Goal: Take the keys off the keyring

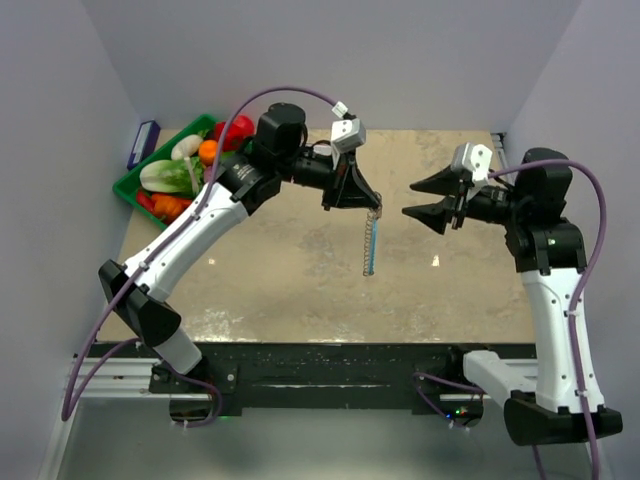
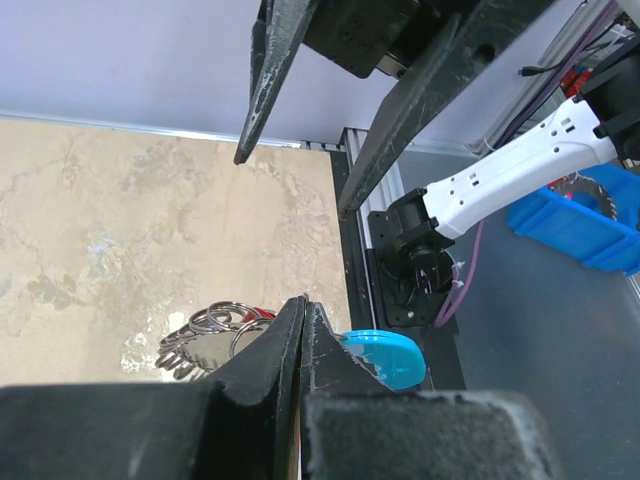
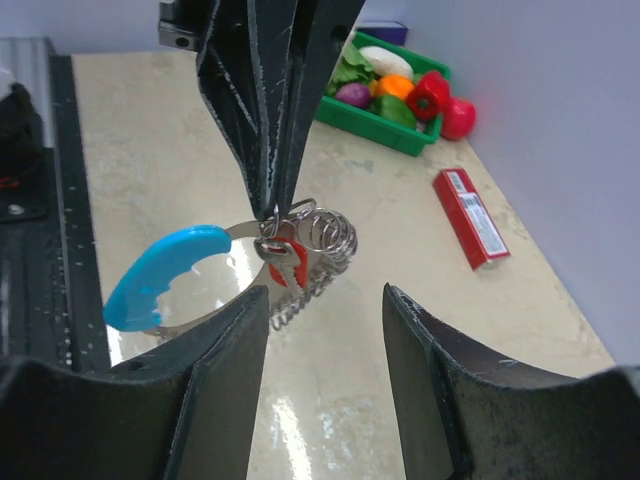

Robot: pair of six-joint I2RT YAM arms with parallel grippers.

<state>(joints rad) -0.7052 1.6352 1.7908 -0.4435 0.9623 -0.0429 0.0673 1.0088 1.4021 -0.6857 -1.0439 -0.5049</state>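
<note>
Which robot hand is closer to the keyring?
Left. The left gripper is shut on the top of the keyring, which dangles from it. The right gripper is open beside it, not touching.

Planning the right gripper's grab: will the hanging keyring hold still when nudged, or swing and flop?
Probably it swings: the keyring hangs freely from the left gripper, pinched only at its top. The keys bunch loosely, so they would likely shift and slide. The blue section looks smooth and stiffer, perhaps the firmer place to grip.
</note>
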